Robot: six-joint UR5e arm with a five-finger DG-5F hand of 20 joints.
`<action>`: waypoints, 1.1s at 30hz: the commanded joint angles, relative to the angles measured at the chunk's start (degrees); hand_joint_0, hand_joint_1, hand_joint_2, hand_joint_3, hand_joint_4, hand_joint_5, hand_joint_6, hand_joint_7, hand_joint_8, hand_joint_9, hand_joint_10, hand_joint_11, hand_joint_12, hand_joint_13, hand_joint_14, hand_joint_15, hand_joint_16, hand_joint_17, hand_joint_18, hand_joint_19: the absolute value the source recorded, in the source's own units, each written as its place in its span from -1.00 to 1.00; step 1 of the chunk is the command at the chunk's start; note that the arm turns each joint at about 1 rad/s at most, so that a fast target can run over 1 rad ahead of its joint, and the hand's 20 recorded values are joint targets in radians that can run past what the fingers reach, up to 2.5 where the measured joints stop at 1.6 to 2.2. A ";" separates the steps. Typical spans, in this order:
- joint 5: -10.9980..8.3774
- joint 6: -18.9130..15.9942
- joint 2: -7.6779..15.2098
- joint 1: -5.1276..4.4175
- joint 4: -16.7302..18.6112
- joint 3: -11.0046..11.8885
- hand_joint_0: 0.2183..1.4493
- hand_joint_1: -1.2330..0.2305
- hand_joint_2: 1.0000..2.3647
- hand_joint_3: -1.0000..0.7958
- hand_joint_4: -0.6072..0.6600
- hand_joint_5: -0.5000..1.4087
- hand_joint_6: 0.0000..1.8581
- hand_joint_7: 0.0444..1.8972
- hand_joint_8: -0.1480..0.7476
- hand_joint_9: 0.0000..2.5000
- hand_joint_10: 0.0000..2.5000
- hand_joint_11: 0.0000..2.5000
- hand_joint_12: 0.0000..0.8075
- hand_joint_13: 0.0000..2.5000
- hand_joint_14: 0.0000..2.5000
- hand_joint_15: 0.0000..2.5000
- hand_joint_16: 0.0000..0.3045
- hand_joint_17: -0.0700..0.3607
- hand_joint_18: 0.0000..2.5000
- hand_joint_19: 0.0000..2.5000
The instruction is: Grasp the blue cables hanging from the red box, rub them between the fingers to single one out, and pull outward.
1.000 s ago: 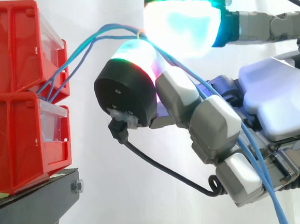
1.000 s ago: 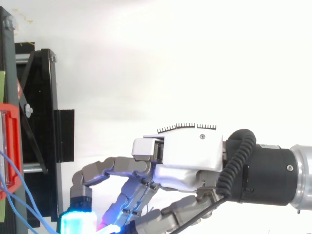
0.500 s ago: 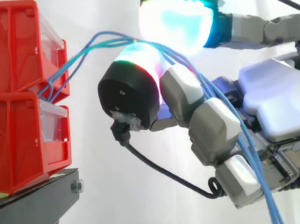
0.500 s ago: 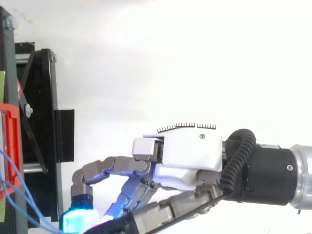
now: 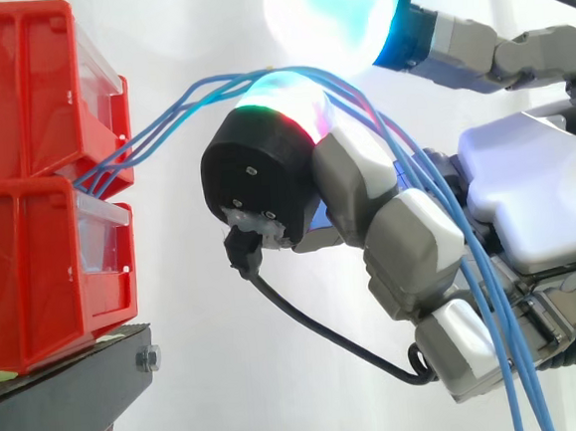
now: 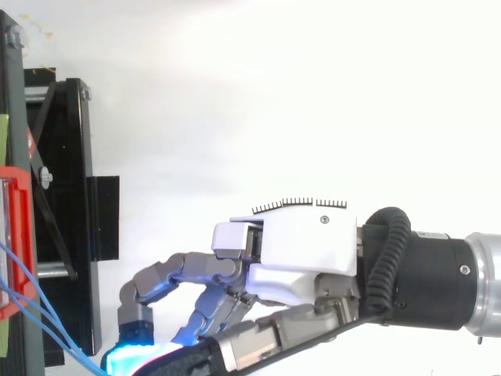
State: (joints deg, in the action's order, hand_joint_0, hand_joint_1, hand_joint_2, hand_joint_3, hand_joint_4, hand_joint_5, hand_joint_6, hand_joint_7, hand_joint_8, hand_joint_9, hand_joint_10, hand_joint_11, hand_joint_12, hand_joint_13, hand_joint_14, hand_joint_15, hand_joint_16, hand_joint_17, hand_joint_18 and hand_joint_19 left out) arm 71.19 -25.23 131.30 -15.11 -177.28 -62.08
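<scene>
The blue cables (image 5: 146, 127) from the red box (image 5: 21, 117) are being pinched and rubbed between the hand's (image 5: 411, 251) curled fingertips; next, one is likely to be singled out and pulled outward.

The red bins (image 5: 20, 107) are cut off at 9 o'clock in the side view, and their fronts hide where the blue cables (image 5: 151, 124) begin. Toward 5 o'clock the cables leave that view, their ends unseen. In the top view the hand (image 6: 305, 251) has its glowing fingertips (image 6: 131, 363) cut by the edge at 7 o'clock.
</scene>
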 commanded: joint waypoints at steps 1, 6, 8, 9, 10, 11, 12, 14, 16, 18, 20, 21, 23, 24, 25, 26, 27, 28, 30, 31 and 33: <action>0.00 0.00 0.00 -0.01 0.00 0.03 -0.62 -0.19 -1.00 -0.44 0.23 -0.62 -0.19 0.14 0.06 -0.18 -0.99 -0.48 0.16 -0.17 -0.98 -0.40 -0.56 0.03 -0.34 -0.44; 0.09 0.00 0.00 -0.01 0.00 0.03 -0.54 -0.36 -1.00 -0.44 0.21 -0.67 -0.10 0.09 0.00 -0.26 -0.99 -0.43 0.07 -0.24 -0.98 -0.39 -0.59 -0.03 -0.40 -0.43; 0.09 0.00 -0.08 0.08 0.00 -0.05 -0.50 -0.38 -1.00 -0.44 0.19 -0.68 -0.09 0.08 -0.02 -0.27 -0.99 -0.43 0.06 -0.24 -0.98 -0.39 -0.60 -0.04 -0.41 -0.43; 0.09 0.00 0.00 -0.01 0.00 0.03 -0.46 -0.39 -1.00 -0.43 0.18 -0.68 -0.08 0.08 -0.03 -0.28 -0.99 -0.42 0.04 -0.25 -0.98 -0.39 -0.61 -0.06 -0.42 -0.43; 0.09 0.00 0.00 -0.01 0.00 0.03 -0.43 -0.39 -0.99 -0.38 0.16 -0.68 -0.07 0.07 -0.04 -0.28 -0.99 -0.43 0.03 -0.25 -0.98 -0.39 -0.62 -0.07 -0.43 -0.43; 0.09 0.00 0.00 -0.01 0.00 0.03 -0.41 -0.40 -0.99 -0.37 0.16 -0.68 -0.07 0.08 -0.04 -0.28 -0.99 -0.43 0.02 -0.25 -0.98 -0.39 -0.63 -0.08 -0.43 -0.43; 0.09 0.00 -0.08 0.08 0.00 0.03 -0.39 -0.39 -0.99 -0.32 0.14 -0.68 -0.07 0.08 -0.05 -0.28 -0.99 -0.43 0.02 -0.26 -0.98 -0.39 -0.63 -0.09 -0.43 -0.43; 0.09 0.00 0.00 -0.01 0.00 0.03 -0.37 -0.39 -0.98 -0.25 0.08 -0.67 -0.06 0.11 -0.05 -0.28 -0.99 -0.43 0.01 -0.26 -0.98 -0.39 -0.63 -0.09 -0.43 -0.43; 0.09 0.00 -0.08 -0.01 0.00 0.03 -0.38 -0.38 -0.97 -0.15 0.02 -0.67 -0.06 0.13 -0.06 -0.28 -0.99 -0.43 0.01 -0.25 -0.98 -0.39 -0.64 -0.10 -0.42 -0.43; 0.09 0.00 -0.08 -0.01 0.00 0.03 -0.40 -0.38 -0.97 -0.09 -0.02 -0.67 -0.06 0.14 -0.08 -0.28 -0.99 -0.44 0.01 -0.25 -0.98 -0.39 -0.64 -0.10 -0.42 -0.43; 0.09 0.00 0.00 -0.01 0.00 -0.05 -0.42 -0.37 -0.96 -0.04 -0.04 -0.66 -0.07 0.13 -0.09 -0.27 -0.99 -0.46 0.01 -0.25 -0.98 -0.39 -0.64 -0.10 -0.42 -0.42; 0.09 0.00 -0.08 -0.01 0.00 0.03 -0.42 -0.35 -0.96 -0.01 -0.05 -0.66 -0.08 0.14 -0.09 -0.27 -0.99 -0.48 0.03 -0.24 -0.98 -0.39 -0.64 -0.10 -0.42 -0.41; 0.09 0.00 0.00 -0.01 0.00 0.03 -0.42 -0.32 -0.96 0.01 -0.05 -0.66 -0.09 0.13 -0.09 -0.27 -0.99 -0.48 0.02 -0.23 -0.98 -0.39 -0.64 -0.10 -0.41 -0.41; 0.09 0.00 0.00 -0.01 0.00 -0.05 -0.42 -0.31 -0.96 0.03 -0.05 -0.66 -0.10 0.15 -0.09 -0.27 -0.99 -0.48 0.03 -0.23 -0.98 -0.39 -0.63 -0.09 -0.41 -0.41; 0.09 0.00 -0.08 -0.01 0.00 0.03 -0.42 -0.30 -0.97 0.04 -0.04 -0.66 -0.09 0.14 -0.07 -0.26 -0.98 -0.49 0.05 -0.22 -0.98 -0.39 -0.62 -0.07 -0.39 -0.42; 0.09 0.00 -0.08 -0.01 0.00 0.03 -0.41 -0.30 -0.97 0.05 -0.03 -0.66 -0.09 0.14 -0.06 -0.26 -0.99 -0.49 0.08 -0.22 -0.98 -0.40 -0.61 -0.06 -0.38 -0.43; 0.09 0.00 0.00 0.17 0.00 0.03 -0.40 -0.29 -0.97 0.05 -0.02 -0.66 -0.09 0.13 -0.05 -0.26 -0.99 -0.49 0.08 -0.21 -0.98 -0.40 -0.61 -0.05 -0.38 -0.43; 0.09 0.00 0.00 0.25 0.00 0.03 -0.40 -0.30 -0.97 0.05 0.00 -0.66 -0.09 0.13 -0.04 -0.26 -0.99 -0.49 0.09 -0.21 -0.98 -0.40 -0.60 -0.04 -0.37 -0.43; 0.00 0.09 -0.08 0.43 -0.09 0.03 -0.39 -0.30 -0.97 0.04 0.03 -0.66 -0.09 0.12 -0.04 -0.26 -0.99 -0.48 0.10 -0.21 -0.98 -0.40 -0.60 -0.04 -0.37 -0.44; -0.09 0.09 -0.08 0.43 -0.18 0.03 -0.38 -0.30 -0.97 0.03 0.05 -0.66 -0.09 0.11 -0.04 -0.26 -0.99 -0.48 0.09 -0.21 -0.98 -0.39 -0.61 -0.05 -0.37 -0.44; -0.09 0.27 0.00 0.61 -0.62 0.03 -0.38 -0.30 -0.97 0.01 0.07 -0.67 -0.09 0.10 -0.06 -0.27 -0.99 -0.47 0.08 -0.22 -0.98 -0.40 -0.61 -0.06 -0.38 -0.44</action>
State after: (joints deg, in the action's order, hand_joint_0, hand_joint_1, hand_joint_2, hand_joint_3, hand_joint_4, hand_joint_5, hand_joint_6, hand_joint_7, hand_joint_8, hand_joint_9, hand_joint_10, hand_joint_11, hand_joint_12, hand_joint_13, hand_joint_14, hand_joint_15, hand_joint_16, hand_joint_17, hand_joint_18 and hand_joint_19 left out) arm 71.17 -25.12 131.25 -14.73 -177.48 -62.07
